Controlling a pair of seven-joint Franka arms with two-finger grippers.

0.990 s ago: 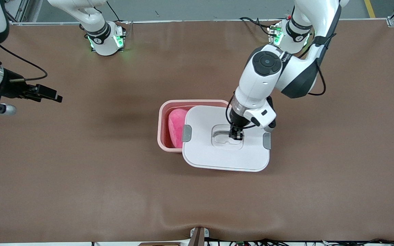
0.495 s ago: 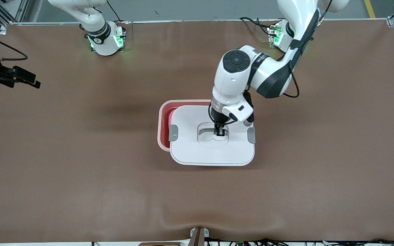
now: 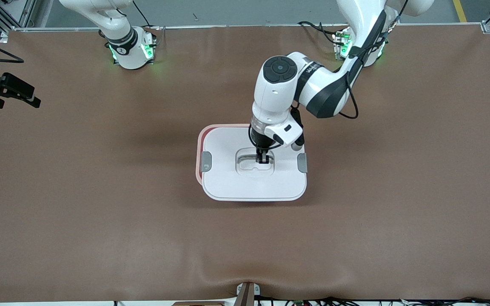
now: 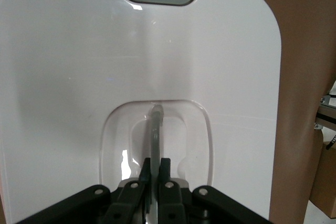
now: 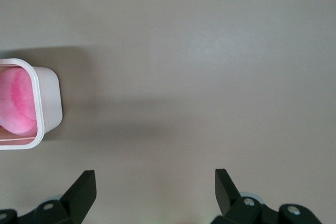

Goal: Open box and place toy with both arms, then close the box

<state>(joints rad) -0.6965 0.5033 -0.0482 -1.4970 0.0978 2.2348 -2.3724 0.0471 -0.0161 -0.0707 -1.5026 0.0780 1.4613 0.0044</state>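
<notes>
Item: box (image 3: 199,146), pink, mid-desk (image 3: 100,212). Lid (image 3: 253,182), white with grey clips, carried by its recessed handle (image 4: 155,129). We note it has travelled from well off toward the left arm's end to nearly square over the box, a thin pink rim showing.

Toy (image 5: 18,100): inside the box, now hidden in the front view. We judge closing nearly complete.

Left gripper (image 3: 263,160): clamped on the handle. Right gripper (image 5: 155,184): jaws spread, empty, waiting over bare desk.

Writing: small lettering on the left arm, unreadable.
</notes>
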